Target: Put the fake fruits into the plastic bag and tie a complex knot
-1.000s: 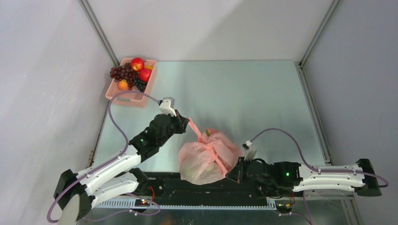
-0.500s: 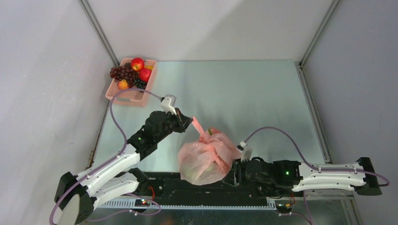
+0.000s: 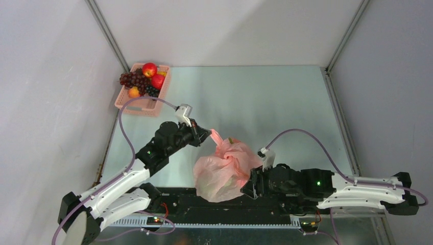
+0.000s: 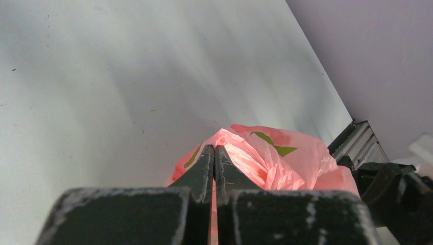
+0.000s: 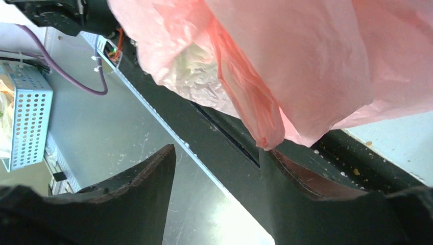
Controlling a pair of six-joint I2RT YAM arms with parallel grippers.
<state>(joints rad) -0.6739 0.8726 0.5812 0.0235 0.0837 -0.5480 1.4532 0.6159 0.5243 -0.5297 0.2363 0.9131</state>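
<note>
The plastic bag (image 3: 224,171) sits as a bunched pink bundle on the surface (image 3: 265,102), between the two grippers, its near side lying over the black rail (image 3: 178,206) at the surface's near edge. Something pale greenish-white shows through the film low on its side nearest the left arm; which fruit it is cannot be told. The left gripper (image 3: 208,135) is at the bag's far upper corner with its jaws pressed together on a gathered peak of the film. In the left wrist view the fingertips of this gripper (image 4: 214,148) meet, with pink plastic (image 4: 286,158) bulging out just beyond them, a green printed leaf showing on it. The right gripper (image 3: 250,184) is at the bag's near right side, low by the rail. From its wrist camera its jaws stand spread wide and clamp nothing (image 5: 217,153). The bag (image 5: 306,61) hangs above them, and a twisted strand (image 5: 250,107) of the film runs down toward the gap, its tip ending just above one finger; whether it touches cannot be told. Well beyond the left gripper, at the far left corner of the surface, a pink basket (image 3: 134,104) holds more fake fruits: red apples (image 3: 149,69), a dark grape bunch (image 3: 131,79) and an orange (image 3: 134,92).
</note>
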